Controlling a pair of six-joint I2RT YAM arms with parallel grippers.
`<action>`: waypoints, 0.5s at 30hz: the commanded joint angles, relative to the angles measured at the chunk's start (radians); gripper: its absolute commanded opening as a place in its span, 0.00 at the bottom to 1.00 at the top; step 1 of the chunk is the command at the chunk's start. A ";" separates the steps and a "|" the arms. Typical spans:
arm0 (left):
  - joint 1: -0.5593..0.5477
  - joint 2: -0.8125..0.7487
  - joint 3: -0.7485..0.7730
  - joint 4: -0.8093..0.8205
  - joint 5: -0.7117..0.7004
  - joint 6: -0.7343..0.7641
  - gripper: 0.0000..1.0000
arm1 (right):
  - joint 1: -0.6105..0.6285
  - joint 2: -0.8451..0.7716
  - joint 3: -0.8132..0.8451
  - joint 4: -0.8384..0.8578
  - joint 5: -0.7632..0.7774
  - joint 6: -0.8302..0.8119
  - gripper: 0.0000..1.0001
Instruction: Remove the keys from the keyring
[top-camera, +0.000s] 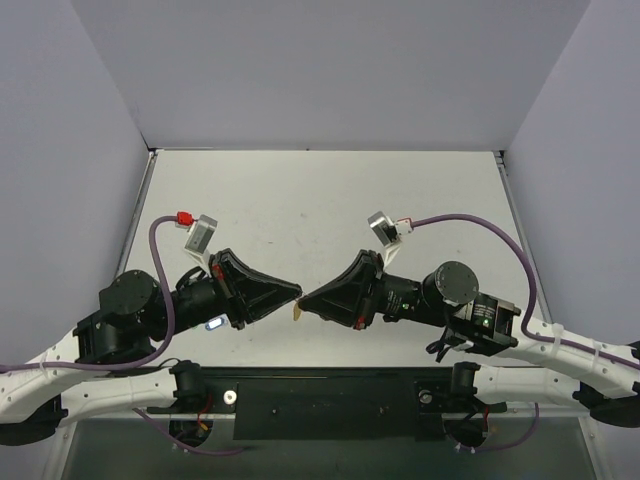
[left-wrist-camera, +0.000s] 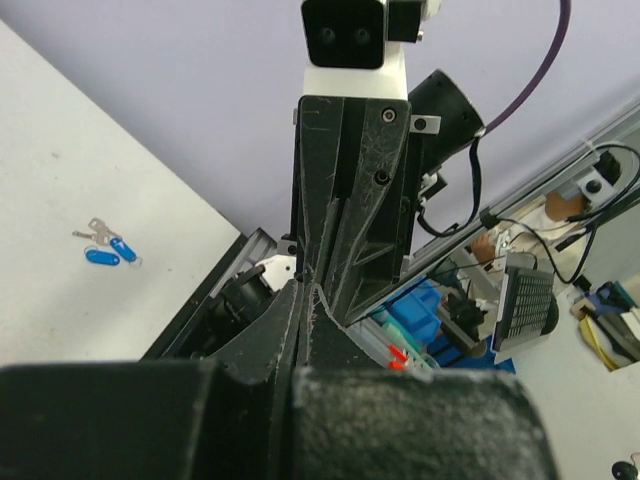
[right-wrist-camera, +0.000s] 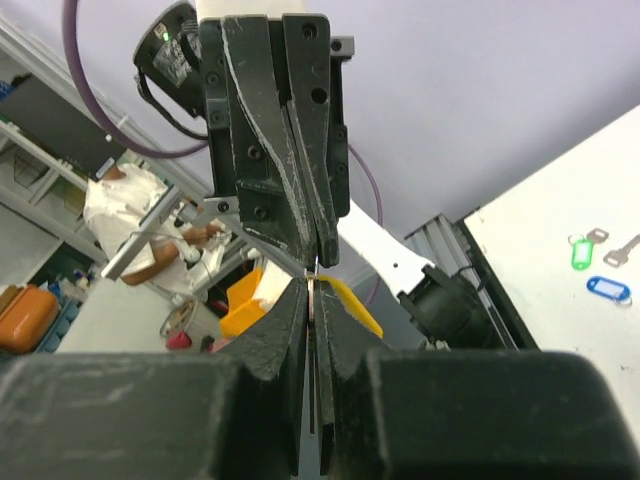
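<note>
From above, your left fingers (top-camera: 268, 293) and right fingers (top-camera: 335, 298) meet tip to tip over the worktop (top-camera: 320, 200), with the yellow-tagged keyring (top-camera: 297, 312) hanging at the junction. In the left wrist view, the left fingers (left-wrist-camera: 262, 345) are pressed together; you cannot tell what they pinch. In the right wrist view, the right fingers (right-wrist-camera: 285, 335) pinch the keyring (right-wrist-camera: 352, 306) at their tips. The key cannot be made out.

Left end effector (top-camera: 296, 292) meets right end effector (top-camera: 306, 302) tip to tip above the table (top-camera: 320, 190), keyring (top-camera: 297, 313) between.
</note>
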 joint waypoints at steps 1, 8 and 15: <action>-0.006 0.059 0.066 -0.129 0.128 0.052 0.00 | 0.011 0.015 0.072 -0.071 -0.069 -0.032 0.00; -0.006 0.070 0.068 -0.149 0.210 0.068 0.00 | 0.014 0.043 0.112 -0.118 -0.131 -0.033 0.00; -0.006 0.095 0.100 -0.169 0.284 0.081 0.00 | 0.020 0.061 0.128 -0.138 -0.155 -0.043 0.00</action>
